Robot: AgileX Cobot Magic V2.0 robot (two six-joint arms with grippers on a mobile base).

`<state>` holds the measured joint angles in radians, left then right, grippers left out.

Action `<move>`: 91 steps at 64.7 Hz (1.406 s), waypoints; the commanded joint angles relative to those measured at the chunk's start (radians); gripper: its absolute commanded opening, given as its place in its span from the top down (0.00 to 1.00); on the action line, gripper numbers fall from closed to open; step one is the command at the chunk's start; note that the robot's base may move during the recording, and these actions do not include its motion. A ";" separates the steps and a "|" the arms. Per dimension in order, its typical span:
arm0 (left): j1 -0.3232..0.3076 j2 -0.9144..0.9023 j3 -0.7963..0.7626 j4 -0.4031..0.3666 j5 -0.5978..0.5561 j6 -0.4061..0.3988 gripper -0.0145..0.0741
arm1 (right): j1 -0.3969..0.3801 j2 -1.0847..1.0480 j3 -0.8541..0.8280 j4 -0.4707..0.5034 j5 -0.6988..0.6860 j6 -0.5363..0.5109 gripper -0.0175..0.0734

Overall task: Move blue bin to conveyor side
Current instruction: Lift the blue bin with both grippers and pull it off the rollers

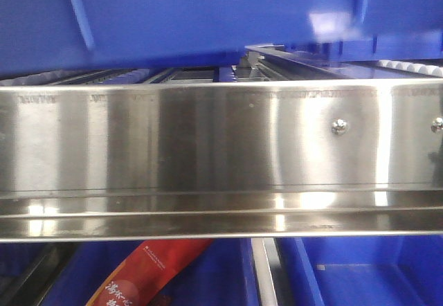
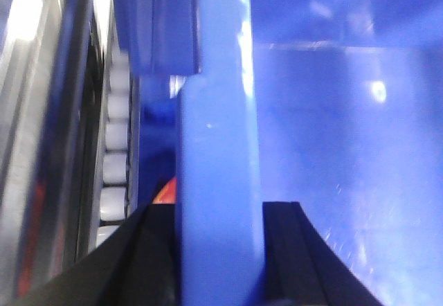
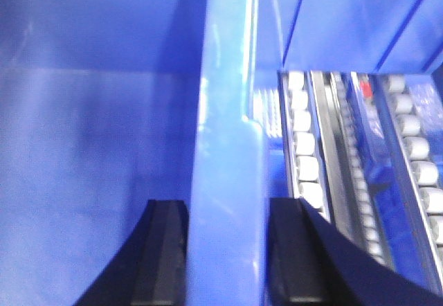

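Observation:
The blue bin (image 1: pixel 208 15) fills the top of the front view, its underside hanging just above the roller track. In the left wrist view my left gripper (image 2: pixel 220 209) is shut on the bin's thick rim (image 2: pixel 218 126), one black finger (image 2: pixel 138 264) outside the wall and the other inside. Over on the opposite side, my right gripper (image 3: pixel 225 205) is shut on the rim (image 3: pixel 225 112) in the same way, with a black finger (image 3: pixel 163 250) inside the tub. The conveyor side is in view.
A shiny stainless-steel rail (image 1: pixel 208 140) with screws (image 1: pixel 339 127) crosses the front view below the bin. White rollers (image 3: pixel 304 147) (image 2: pixel 114 147) run beside the bin's wall. Below the rail sit other blue tubs (image 1: pixel 360 271) and a red packet (image 1: pixel 149 271).

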<state>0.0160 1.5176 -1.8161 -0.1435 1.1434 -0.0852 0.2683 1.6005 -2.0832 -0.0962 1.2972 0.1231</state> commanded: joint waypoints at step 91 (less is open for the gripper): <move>-0.003 -0.460 0.225 0.048 -0.071 -0.023 0.86 | 0.175 -0.455 0.376 -0.165 -0.125 0.132 0.90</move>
<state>0.0175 1.0884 -1.5861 -0.1039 1.1943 -0.1093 0.4437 1.1751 -1.6997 -0.1989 1.2768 0.2644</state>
